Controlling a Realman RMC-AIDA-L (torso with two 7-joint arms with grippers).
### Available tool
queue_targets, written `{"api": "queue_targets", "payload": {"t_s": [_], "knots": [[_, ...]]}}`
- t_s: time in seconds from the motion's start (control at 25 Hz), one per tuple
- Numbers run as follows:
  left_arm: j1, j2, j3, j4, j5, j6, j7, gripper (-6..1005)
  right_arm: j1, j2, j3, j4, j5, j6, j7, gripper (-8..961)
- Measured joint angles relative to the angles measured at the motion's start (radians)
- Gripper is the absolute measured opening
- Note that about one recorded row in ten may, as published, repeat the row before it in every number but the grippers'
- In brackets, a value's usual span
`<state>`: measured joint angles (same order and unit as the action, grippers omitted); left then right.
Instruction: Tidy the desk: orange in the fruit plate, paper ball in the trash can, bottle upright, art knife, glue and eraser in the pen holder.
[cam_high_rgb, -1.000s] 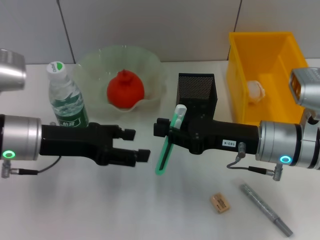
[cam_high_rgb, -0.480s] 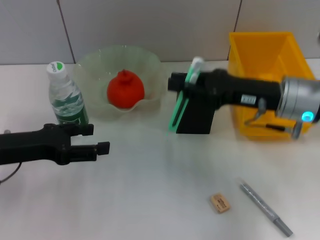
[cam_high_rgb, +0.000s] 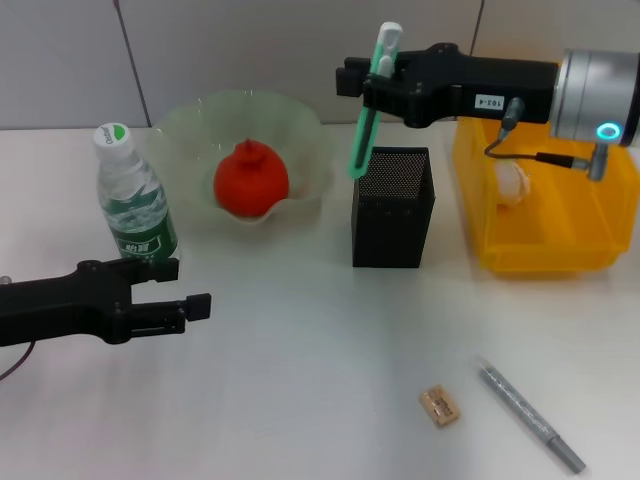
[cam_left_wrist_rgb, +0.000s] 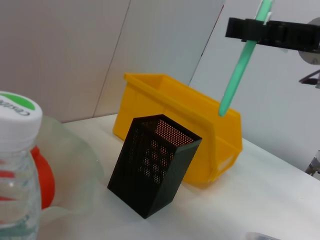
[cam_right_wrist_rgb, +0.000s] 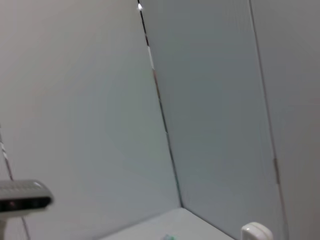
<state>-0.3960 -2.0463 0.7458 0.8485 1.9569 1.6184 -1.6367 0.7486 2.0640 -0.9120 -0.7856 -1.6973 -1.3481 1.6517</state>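
My right gripper (cam_high_rgb: 372, 75) is shut on the green art knife (cam_high_rgb: 369, 110) and holds it upright near the black mesh pen holder (cam_high_rgb: 393, 208), its tip higher than the holder's rim. The left wrist view shows the knife (cam_left_wrist_rgb: 241, 70) hanging to the right of the holder (cam_left_wrist_rgb: 152, 162). The orange (cam_high_rgb: 251, 179) lies in the glass fruit plate (cam_high_rgb: 296, 125). The bottle (cam_high_rgb: 134, 200) stands upright. The paper ball (cam_high_rgb: 512, 181) lies in the yellow bin (cam_high_rgb: 560, 245). The eraser (cam_high_rgb: 439, 405) and glue stick (cam_high_rgb: 530, 416) lie at the front right. My left gripper (cam_high_rgb: 188, 289) is open and empty, low at the left.
The wall rises just behind the plate and the bin. The bottle stands close behind my left gripper.
My right gripper has risen and moved back with the art knife, from in front of the pen holder to higher up near it. My left arm has drawn back to the left.
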Motion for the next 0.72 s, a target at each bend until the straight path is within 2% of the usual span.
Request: {"api": "queue_targets", "payload": {"t_s": [0.2,0.24,0.28,0.36,0.4,0.48,0.56,0.72], "knots": [[0.002,0.0,0.0,0.0,-0.001,0.0,0.005,859,-0.037,-0.018,0.0,-0.086,-0.042,-0.004,0.054,166],[0.002,0.0,0.0,0.0,-0.001,0.0,0.007,859,-0.051,-0.036,0.0,-0.099,-0.047,-0.006,0.075,166],[0.002,0.0,0.0,0.0,-0.001,0.0,0.012,859,-0.051,-0.036,0.0,-0.099,-0.047,-0.006,0.075,165],[0.0,0.0,0.0,-0.001,-0.002,0.0,0.024,859,-0.059,-0.06,0.0,-0.102,-0.06,0.002,0.105,165],[0.0,0.0,0.0,-0.001,-0.002,0.0,0.024,859,-0.059,-0.06,0.0,-0.102,-0.06,0.002,0.105,165],[-0.005,0.0,0.005,-0.002,-0.002,0.0,0.029,859,-0.046,-0.078,0.002,-0.1,-0.093,0.013,0.149,165],[-0.009,0.0,0.006,-0.002,-0.001,-0.002,0.029,859,-0.025,-0.085,0.001,-0.098,-0.123,0.016,0.172,165],[-0.013,0.0,0.006,-0.002,0.0,-0.004,0.025,859,0.005,-0.085,-0.001,-0.095,-0.169,0.022,0.194,165]]}}
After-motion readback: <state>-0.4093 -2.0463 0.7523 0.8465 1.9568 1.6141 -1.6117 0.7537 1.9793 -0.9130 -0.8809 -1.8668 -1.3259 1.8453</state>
